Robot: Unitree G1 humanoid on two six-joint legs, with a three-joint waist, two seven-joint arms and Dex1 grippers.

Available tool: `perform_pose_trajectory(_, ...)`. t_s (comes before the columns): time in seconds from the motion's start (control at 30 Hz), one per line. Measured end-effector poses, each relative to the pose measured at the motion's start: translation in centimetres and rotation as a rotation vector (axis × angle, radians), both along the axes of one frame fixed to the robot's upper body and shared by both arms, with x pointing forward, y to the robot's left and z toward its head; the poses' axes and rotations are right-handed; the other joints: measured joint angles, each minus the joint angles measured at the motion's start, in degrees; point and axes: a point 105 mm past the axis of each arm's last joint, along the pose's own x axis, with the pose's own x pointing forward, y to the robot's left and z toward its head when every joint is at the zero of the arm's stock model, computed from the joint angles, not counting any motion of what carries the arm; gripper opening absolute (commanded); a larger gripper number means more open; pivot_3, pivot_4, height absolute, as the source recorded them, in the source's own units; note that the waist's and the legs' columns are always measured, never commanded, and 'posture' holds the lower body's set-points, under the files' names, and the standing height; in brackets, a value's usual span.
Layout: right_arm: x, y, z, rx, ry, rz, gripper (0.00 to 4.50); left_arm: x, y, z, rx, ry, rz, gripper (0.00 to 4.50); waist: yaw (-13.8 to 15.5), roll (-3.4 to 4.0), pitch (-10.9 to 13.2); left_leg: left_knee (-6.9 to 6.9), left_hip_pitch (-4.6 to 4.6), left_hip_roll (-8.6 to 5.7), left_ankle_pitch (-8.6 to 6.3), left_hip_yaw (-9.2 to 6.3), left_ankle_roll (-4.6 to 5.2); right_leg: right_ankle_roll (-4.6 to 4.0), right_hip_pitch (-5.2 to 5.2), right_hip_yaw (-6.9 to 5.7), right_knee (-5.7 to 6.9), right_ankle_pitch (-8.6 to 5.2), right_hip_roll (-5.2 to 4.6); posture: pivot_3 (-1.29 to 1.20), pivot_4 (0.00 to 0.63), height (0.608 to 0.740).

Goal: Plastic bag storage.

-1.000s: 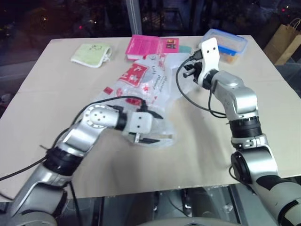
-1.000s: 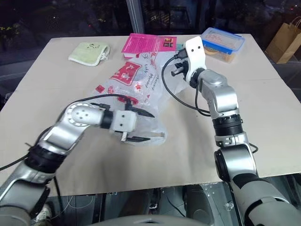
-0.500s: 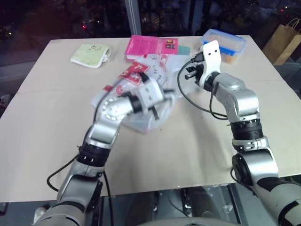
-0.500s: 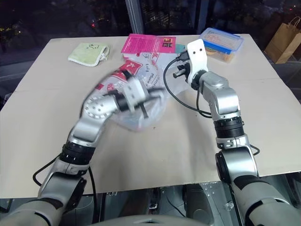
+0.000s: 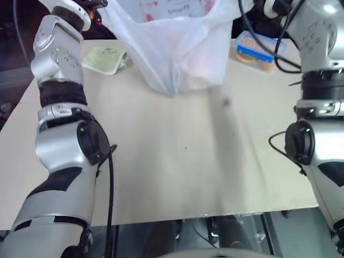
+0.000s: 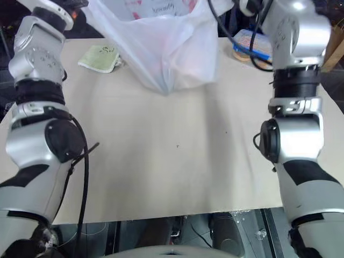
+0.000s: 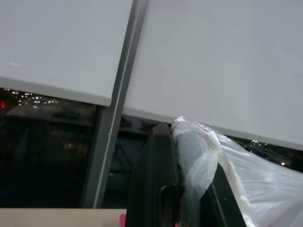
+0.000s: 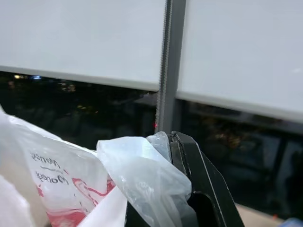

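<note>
The plastic bag (image 5: pixel 172 48) hangs in the air over the far half of the table, thin translucent white with red print near its top, its lowest fold just above the tabletop. Both arms reach up beside it, one on each side. In the left wrist view my left gripper (image 7: pixel 177 137) is shut on a bunched edge of the plastic bag (image 7: pixel 246 179). In the right wrist view my right gripper (image 8: pixel 168 142) is shut on another gathered edge of the plastic bag (image 8: pixel 137 170). The bag is stretched between the two grips.
A pale green cloth (image 5: pixel 105 58) lies on the beige table (image 5: pixel 177 161) at the far left. A clear box with a blue lid (image 5: pixel 258 51) stands at the far right, close to my right arm. A dark window with a metal post lies beyond.
My left gripper closed on the bag's near edge, swung up and left. My right gripper rose too. The bag has left the table and now hangs between them.
</note>
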Motion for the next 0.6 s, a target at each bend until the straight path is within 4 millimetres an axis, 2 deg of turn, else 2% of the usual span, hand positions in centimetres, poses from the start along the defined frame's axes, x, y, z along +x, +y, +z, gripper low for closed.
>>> perform_pose_trajectory(0.07,0.1,-1.1,0.3,-0.008,-0.004,-0.026,0.0,0.1,-0.9,0.9,0.011,-0.014,-0.03,0.06,-0.15,0.0,0.0,-0.15,-0.03,-0.05,-0.04,0.08,0.07,0.04,-0.02,-0.01,-0.25,0.02,-0.07,0.0,0.15,0.74)
perform_pose_trajectory(0.17,-0.5,-2.4,0.9,-0.02,-0.017,-0.059,0.0,0.2,-2.1,1.0,0.023,-0.017,-0.083,0.06,-0.23,0.01,0.01,-0.27,-0.15,-0.03,-0.05,0.12,0.07,0.08,-0.15,-0.02,-0.44,0.0,-0.08,0.0,0.15,0.74)
perform_pose_trajectory(0.23,-2.4,-3.4,1.5,-0.039,-0.051,-0.077,0.0,0.3,-3.2,0.6,0.036,-0.007,-0.16,0.06,-0.26,0.02,0.01,-0.28,-0.28,0.06,-0.05,0.09,0.07,0.08,-0.26,-0.06,-0.47,0.0,-0.05,0.0,0.15,0.74)
perform_pose_trajectory(0.3,-3.3,-3.8,1.2,-0.047,-0.051,-0.086,0.0,0.2,-3.8,0.2,0.041,0.002,-0.199,0.06,-0.34,0.01,0.01,-0.3,-0.28,0.07,-0.05,0.12,0.07,0.08,-0.25,-0.04,-0.53,0.0,-0.04,0.0,0.15,0.74)
perform_pose_trajectory(0.37,-4.3,-4.2,0.0,-0.07,-0.041,-0.102,0.0,0.0,-4.0,-0.2,0.041,0.01,-0.226,0.06,-0.39,0.01,0.0,-0.24,-0.28,0.11,-0.07,0.15,0.1,0.08,-0.24,0.0,-0.49,0.0,-0.05,0.0,0.15,0.74)
perform_pose_trajectory(0.47,-5.0,-5.4,-3.4,-0.067,0.057,-0.138,0.0,-0.4,-4.8,-1.8,0.079,0.046,-0.262,0.06,-0.37,0.02,0.0,-0.17,-0.26,0.12,-0.07,0.22,0.1,0.08,-0.24,0.06,-0.33,0.01,-0.09,0.0,0.15,0.74)
perform_pose_trajectory(0.6,-5.5,-7.2,-9.0,-0.072,0.211,-0.209,0.0,-1.0,-6.9,-6.2,0.16,0.123,-0.314,0.06,-0.04,0.04,-0.03,0.08,-0.04,0.06,-0.07,0.28,0.1,0.09,-0.12,0.12,0.13,0.01,-0.39,0.0,0.15,0.74)
